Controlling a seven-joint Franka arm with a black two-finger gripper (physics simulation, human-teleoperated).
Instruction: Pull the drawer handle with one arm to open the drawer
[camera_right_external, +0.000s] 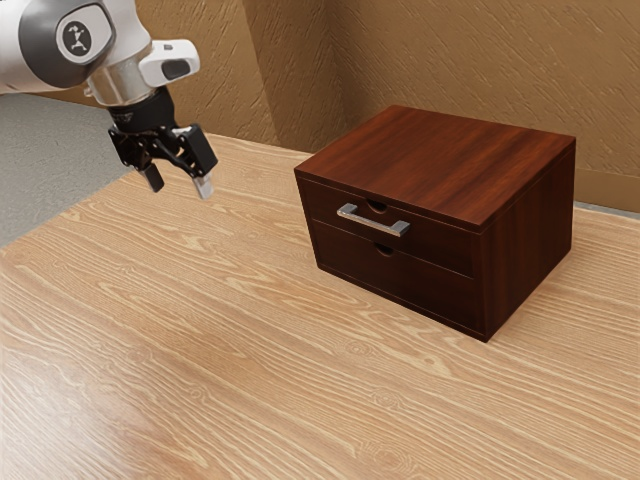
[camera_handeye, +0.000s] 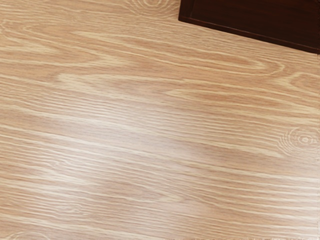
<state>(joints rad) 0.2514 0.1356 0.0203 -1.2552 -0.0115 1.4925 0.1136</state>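
Tan walls (camera_right_external: 450, 60) back a wood-grain table (camera_right_external: 200, 380). At the exterior view's left the gripper (camera_right_external: 180, 187) hangs above it, fingers spread and empty, well apart from the cabinet (camera_right_external: 450, 160) at right. Its top drawer (camera_right_external: 430, 240) looks shut. The handle (camera_right_external: 373, 221) is probably a rigid, slick metal bar, best pinched mid-bar.

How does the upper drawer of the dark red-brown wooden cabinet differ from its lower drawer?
The upper drawer carries a silver bar handle; the lower drawer has none. The upper drawer lies above the lower drawer. Both are shut, dark wood, with a half-round notch at the top edge.
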